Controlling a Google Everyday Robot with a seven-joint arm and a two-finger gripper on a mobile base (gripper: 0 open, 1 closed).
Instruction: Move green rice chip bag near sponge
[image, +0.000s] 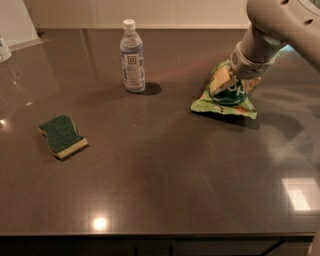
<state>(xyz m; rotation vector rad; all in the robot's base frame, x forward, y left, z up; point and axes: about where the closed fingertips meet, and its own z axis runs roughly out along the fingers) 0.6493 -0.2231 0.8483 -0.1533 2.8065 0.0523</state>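
Observation:
The green rice chip bag (223, 104) lies at the right rear of the dark table (165, 175), its upper part bunched up and its lower edge on the surface. My gripper (234, 81) comes down from the upper right and is shut on the bag's top, covering part of the dark green circle. The sponge (62, 135), dark green over pale yellow, lies flat at the left, far from the bag.
A clear water bottle (132, 56) with a white cap stands upright at the rear centre, between sponge and bag. A small white container (4, 49) shows at the far left edge. The table's front edge runs along the bottom.

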